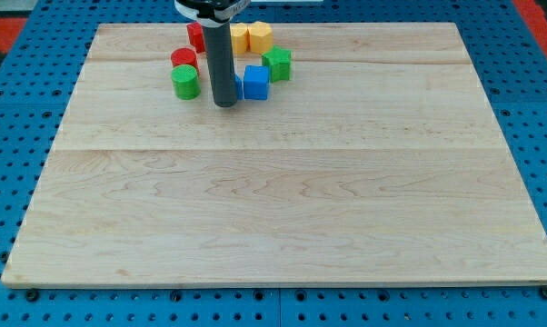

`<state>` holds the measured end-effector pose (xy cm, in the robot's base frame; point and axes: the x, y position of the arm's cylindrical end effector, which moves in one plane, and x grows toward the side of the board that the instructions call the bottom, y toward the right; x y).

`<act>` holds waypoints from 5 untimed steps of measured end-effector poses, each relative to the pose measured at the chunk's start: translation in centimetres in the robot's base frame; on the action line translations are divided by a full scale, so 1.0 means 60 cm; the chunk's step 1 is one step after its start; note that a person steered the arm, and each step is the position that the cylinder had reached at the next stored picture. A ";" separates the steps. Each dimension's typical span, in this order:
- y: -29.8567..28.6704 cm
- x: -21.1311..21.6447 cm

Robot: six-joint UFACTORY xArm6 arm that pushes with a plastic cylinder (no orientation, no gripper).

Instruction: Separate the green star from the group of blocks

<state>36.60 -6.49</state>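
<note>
The green star [277,64] sits at the right side of a cluster of blocks near the view's top, just above and right of a blue cube [255,82]. My tip [224,104] rests on the board in the middle of the cluster, left of the blue cube. A sliver of another blue block [238,87] shows next to the rod. A green cylinder [185,82] and a red cylinder [183,58] lie left of the rod. A red block [195,36], a yellow block [240,36] and a yellow hexagon [260,38] lie behind it.
The wooden board [283,200] lies on a blue perforated table [10,136]. The cluster sits close to the board's top edge.
</note>
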 end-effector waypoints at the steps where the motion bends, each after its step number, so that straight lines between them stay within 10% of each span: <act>1: 0.079 0.015; 5: 0.140 -0.068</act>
<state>32.51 1.89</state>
